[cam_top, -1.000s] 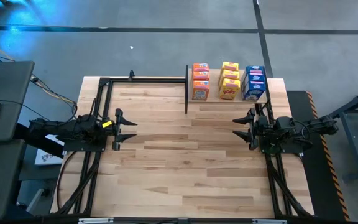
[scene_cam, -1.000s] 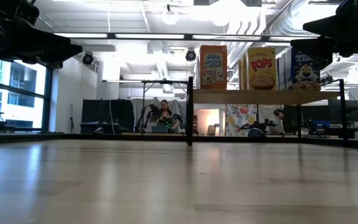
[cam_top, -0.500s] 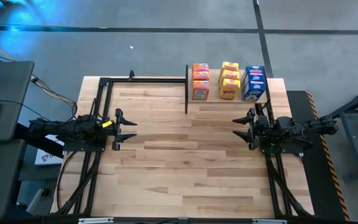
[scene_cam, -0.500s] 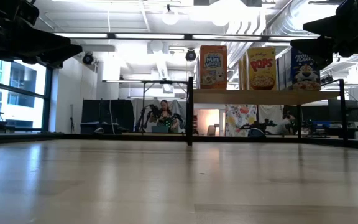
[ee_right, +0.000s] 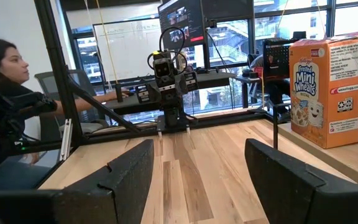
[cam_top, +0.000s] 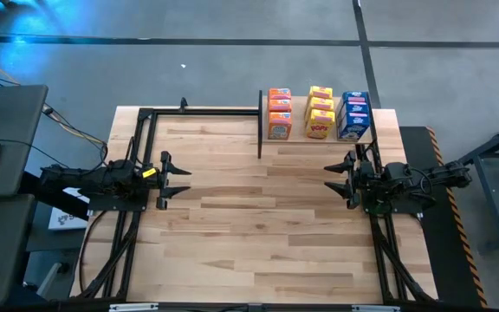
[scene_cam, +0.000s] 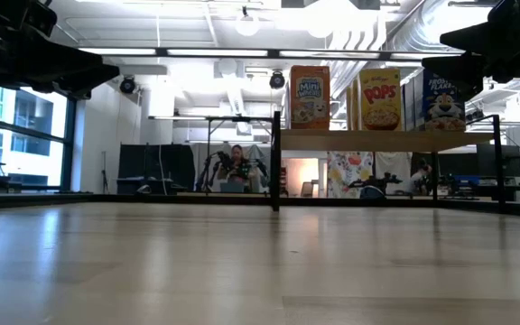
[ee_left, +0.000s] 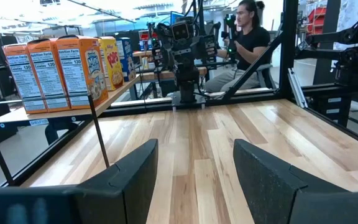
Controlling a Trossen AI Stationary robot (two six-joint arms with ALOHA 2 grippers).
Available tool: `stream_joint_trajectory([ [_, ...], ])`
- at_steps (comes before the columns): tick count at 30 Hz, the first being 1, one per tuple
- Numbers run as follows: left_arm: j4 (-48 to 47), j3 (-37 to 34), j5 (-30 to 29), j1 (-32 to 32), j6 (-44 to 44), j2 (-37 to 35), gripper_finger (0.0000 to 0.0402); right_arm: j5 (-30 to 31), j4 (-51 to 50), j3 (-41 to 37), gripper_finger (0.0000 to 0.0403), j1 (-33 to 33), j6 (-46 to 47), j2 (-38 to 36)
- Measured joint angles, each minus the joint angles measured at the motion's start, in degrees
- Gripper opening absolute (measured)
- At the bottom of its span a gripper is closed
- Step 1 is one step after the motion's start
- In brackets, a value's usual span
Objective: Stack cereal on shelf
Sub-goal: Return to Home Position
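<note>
Orange cereal box (ee_right: pixel 325 90), fingers (ee_right: pixel 126 180) apart

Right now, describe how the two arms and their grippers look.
Both the left arm and the right arm are matt black, built of slim jointed segments. The left gripper and the right gripper each end in two broad, wedge-shaped black fingers. A small yellow marking sits near the left wrist; thin black cables run along the right arm.

Open middle, crowded far-right corner
The surface (cam_top: pixel 258 217) lies bare between the left gripper (cam_top: pixel 184 180) and right gripper (cam_top: pixel 329 179); beyond the right one, the shelf (scene_cam: pixel 368 141), its upright (cam_top: pixel 260 121) and cereal (cam_top: pixel 318 113) block passage.
</note>
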Motion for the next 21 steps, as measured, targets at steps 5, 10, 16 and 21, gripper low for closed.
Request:
stream_joint_trajectory([
  [5,-0.01,0.00,0.00,0.00,-0.01,0.00,0.0200,-0.01,0.00,0.00,0.0245,0.01,0.00,0.01],
  [10,0.00,0.02,0.00,0.00,-0.04,0.01,0.0200,-0.02,0.00,0.00,0.0245,0.00,-0.02,0.02],
  [16,0.00,0.02,0.00,0.00,-0.01,0.01,0.0200,-0.01,0.00,0.00,0.0245,0.02,0.00,0.02],
  [21,-0.02,0.02,0.00,0.00,-0.02,0.00,0.0200,-0.02,0.00,0.00,0.0245,0.00,0.00,0.02],
])
